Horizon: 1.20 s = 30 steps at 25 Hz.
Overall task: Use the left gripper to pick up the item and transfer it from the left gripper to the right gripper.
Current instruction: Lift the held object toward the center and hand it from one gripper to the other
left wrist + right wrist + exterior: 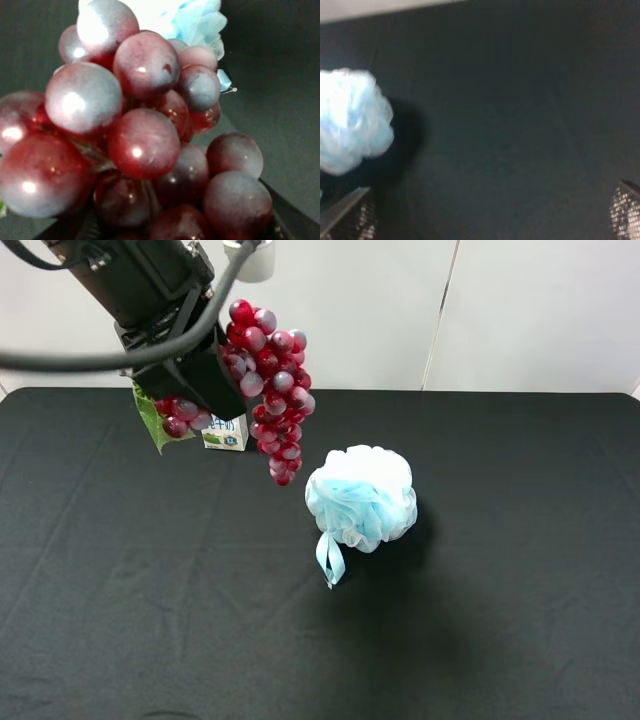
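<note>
Above the black table [520, 640] the left gripper [196, 378] clamps the grapes [272, 390], dangling twelve-to-six at its three o'clock; the right gripper [488, 214] gapes empty.

Pouf [361, 497] blocks mid-table; milk carton [226, 432] stands behind-left by hanging grapes [272, 390]; tabletop [530, 570] right lies open.

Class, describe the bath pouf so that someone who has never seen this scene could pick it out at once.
Start at the black table. Near its middle lies a ruffled ball, the pouf. It is pale blue and white mesh with a ribbon loop, unlike the hanging red grapes or the small boxy carton.
</note>
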Available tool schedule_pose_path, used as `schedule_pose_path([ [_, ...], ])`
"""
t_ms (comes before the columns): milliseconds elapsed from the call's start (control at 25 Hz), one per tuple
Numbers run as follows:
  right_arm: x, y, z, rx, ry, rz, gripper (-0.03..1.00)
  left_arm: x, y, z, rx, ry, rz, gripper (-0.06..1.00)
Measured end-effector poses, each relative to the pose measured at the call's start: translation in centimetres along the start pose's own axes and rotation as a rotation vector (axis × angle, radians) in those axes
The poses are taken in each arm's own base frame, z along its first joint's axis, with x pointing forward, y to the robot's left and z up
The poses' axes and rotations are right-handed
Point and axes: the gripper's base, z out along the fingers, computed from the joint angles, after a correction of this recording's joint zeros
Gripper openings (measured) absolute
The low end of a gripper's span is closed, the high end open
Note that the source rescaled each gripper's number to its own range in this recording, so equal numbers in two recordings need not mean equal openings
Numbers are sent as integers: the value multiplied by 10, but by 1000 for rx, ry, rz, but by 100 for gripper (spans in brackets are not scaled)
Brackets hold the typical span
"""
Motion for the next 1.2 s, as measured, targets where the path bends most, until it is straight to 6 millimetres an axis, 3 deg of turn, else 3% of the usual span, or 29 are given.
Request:
schedule_pose_path([
  [280, -50, 10, 29, -123, 15, -159, 100, -5, 0, 0, 1, -55, 73, 0],
  [560, -77, 19, 75, -270, -16, -248, 100, -9, 2, 0, -32, -100, 140, 0],
  [920, -91, 37, 111, -473, -101, -329, 100, -19, 2, -2, -42, -202, 150, 0],
  [1200, -89, 62, 135, -540, -138, -476, 100, -20, 2, -2, -36, -225, 156, 0],
])
